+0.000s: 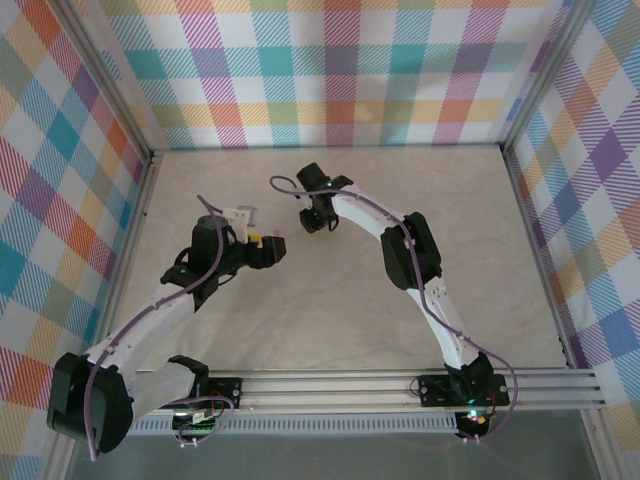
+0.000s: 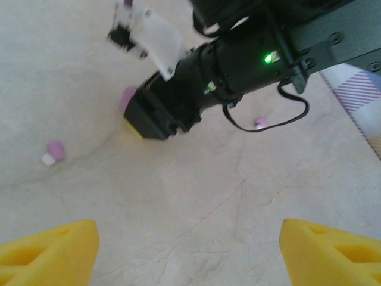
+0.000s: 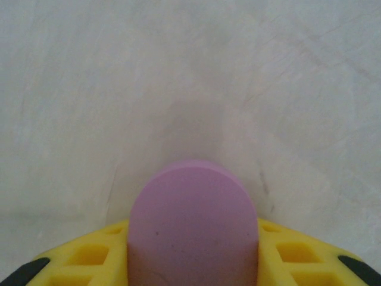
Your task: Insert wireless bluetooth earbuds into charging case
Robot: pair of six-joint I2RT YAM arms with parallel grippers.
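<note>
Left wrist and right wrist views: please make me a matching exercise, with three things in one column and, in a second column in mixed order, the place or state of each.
Things:
1. left gripper
2. purple case
3. purple earbud with a white tip

Places or states:
A. lies free on the table
B. sits between the yellow fingers of the right gripper
C. open, with nothing between its fingertips

Pairs: 1-C; 2-B; 3-A
</note>
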